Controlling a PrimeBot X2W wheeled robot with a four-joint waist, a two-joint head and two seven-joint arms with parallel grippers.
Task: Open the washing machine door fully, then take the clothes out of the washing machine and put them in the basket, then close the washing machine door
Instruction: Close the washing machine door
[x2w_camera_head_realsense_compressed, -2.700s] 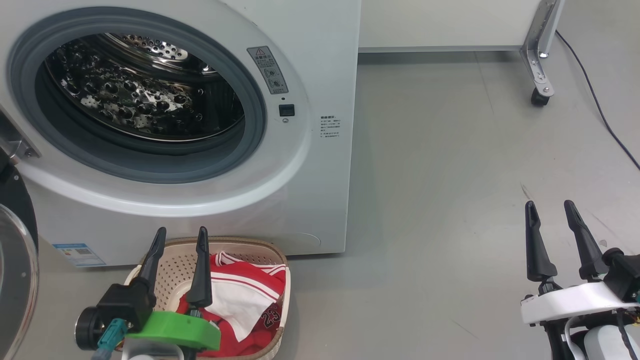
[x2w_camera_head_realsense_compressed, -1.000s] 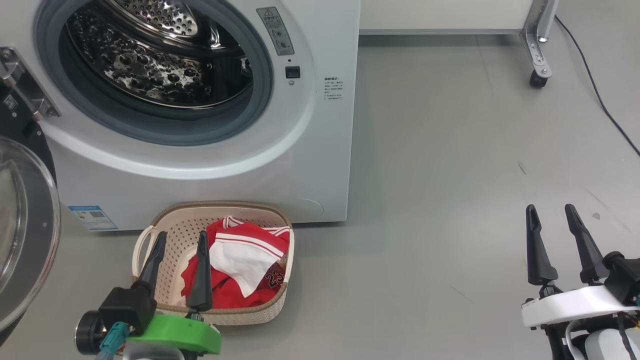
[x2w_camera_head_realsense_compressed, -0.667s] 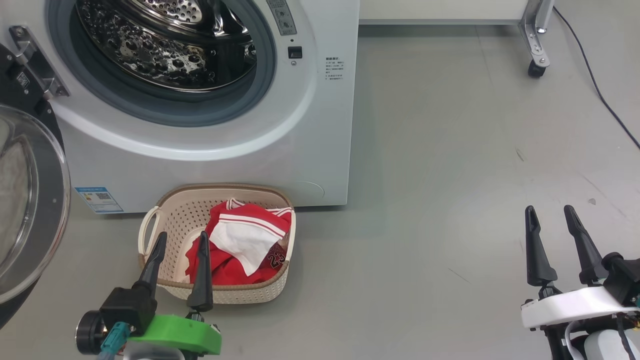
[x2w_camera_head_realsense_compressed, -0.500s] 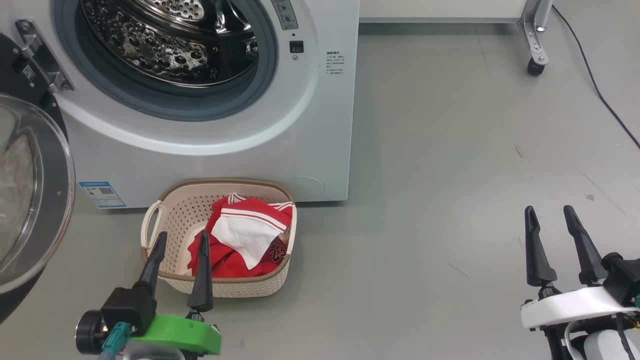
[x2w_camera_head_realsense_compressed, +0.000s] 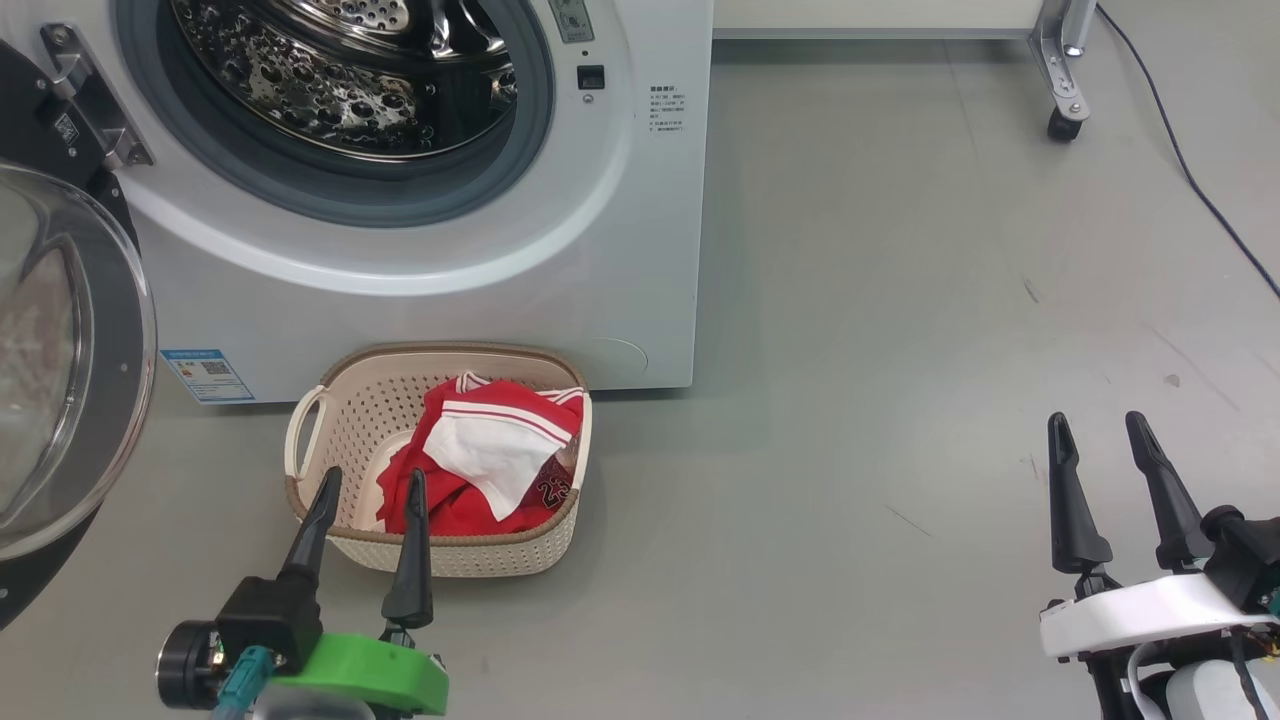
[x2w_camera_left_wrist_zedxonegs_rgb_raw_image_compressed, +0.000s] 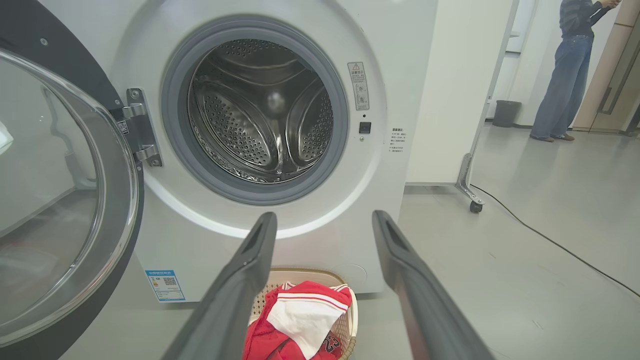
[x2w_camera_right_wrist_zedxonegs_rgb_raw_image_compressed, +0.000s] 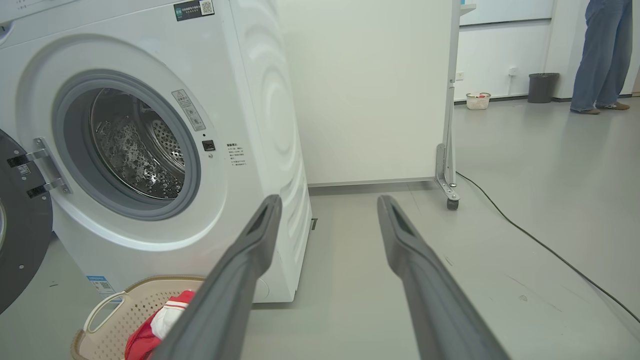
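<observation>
The white washing machine (x2w_camera_head_realsense_compressed: 560, 270) stands with its steel drum (x2w_camera_left_wrist_zedxonegs_rgb_raw_image_compressed: 260, 112) bare inside. Its door (x2w_camera_head_realsense_compressed: 70, 360), black-rimmed with clear glass, hangs swung wide at the left. On the floor in front sits the cream basket (x2w_camera_head_realsense_compressed: 340, 420), holding the red and white clothes (x2w_camera_head_realsense_compressed: 485, 465). My left gripper (x2w_camera_head_realsense_compressed: 372, 480) hovers open at the basket's near rim, nothing between its fingers. Far off to the right, my right gripper (x2w_camera_head_realsense_compressed: 1098, 425) is open and empty over bare floor. In the right wrist view the basket (x2w_camera_right_wrist_zedxonegs_rgb_raw_image_compressed: 125, 310) lies at the lower left.
A white partition on castor feet (x2w_camera_head_realsense_compressed: 1062, 125) stands behind the machine at the right. A black cable (x2w_camera_head_realsense_compressed: 1190, 180) runs across the grey floor. A person's legs (x2w_camera_left_wrist_zedxonegs_rgb_raw_image_compressed: 562, 90) show far back, near a dark bin (x2w_camera_left_wrist_zedxonegs_rgb_raw_image_compressed: 505, 114).
The head view has shifted: machine and basket sit higher and further off in the picture now, with more of the door showing at the left. Both grippers stay open, clothes stay in the basket.
</observation>
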